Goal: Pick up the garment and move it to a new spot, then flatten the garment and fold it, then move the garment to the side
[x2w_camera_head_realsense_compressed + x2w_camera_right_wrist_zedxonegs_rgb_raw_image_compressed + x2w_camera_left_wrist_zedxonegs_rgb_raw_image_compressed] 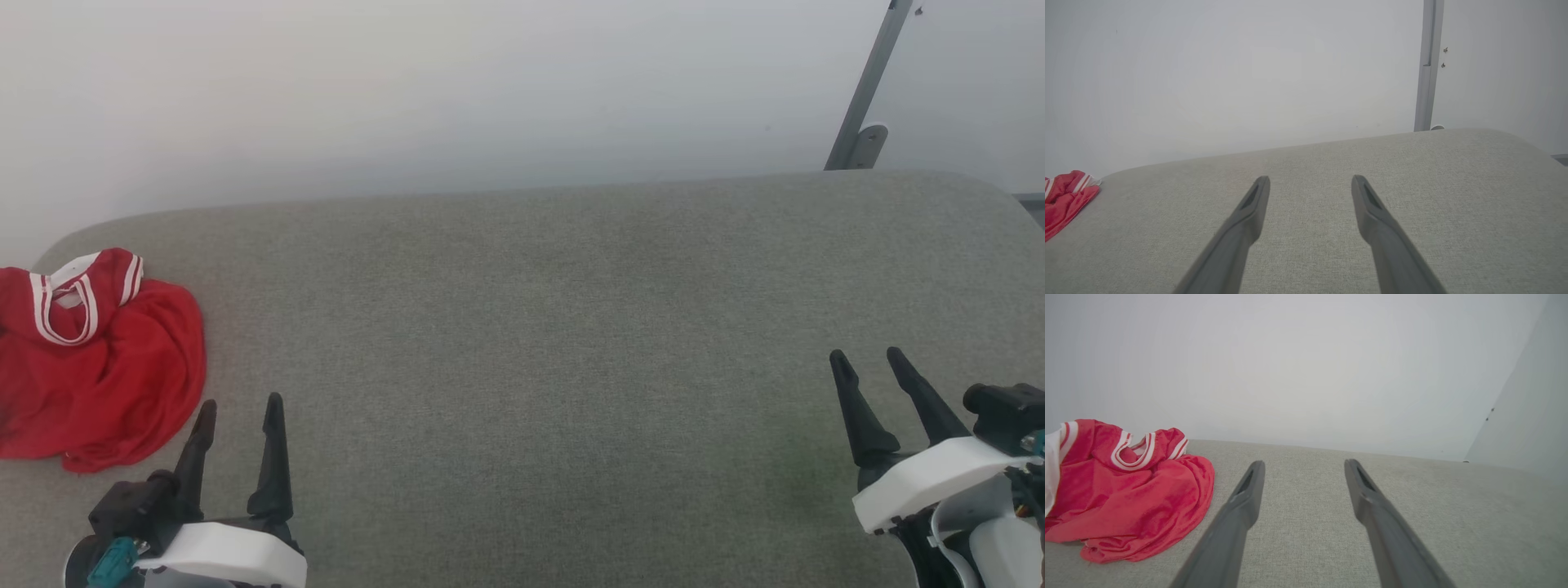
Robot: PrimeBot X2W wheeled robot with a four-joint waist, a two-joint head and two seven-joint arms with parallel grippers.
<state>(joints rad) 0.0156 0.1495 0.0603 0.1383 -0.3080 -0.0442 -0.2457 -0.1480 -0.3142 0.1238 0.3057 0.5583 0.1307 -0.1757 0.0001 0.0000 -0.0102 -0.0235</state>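
The garment (98, 367) is a red shirt with white-and-red striped trim, lying crumpled at the far left of the grey fabric surface (539, 327). In the left wrist view the garment (1126, 494) lies left of my fingers, a white sleeve showing at its left edge. Just right of it and a little nearer, my left gripper (241, 402) stands open and holds nothing; its own view shows the left gripper (1303, 462) over bare fabric. My right gripper (867, 354) is open and empty at the lower right. In the right wrist view the right gripper (1310, 178) is far from the garment (1065, 200).
A pale wall rises behind the surface's rounded back edge. A grey metal post (865, 90) with a round foot stands at the back right. The grey surface stretches wide between the two grippers.
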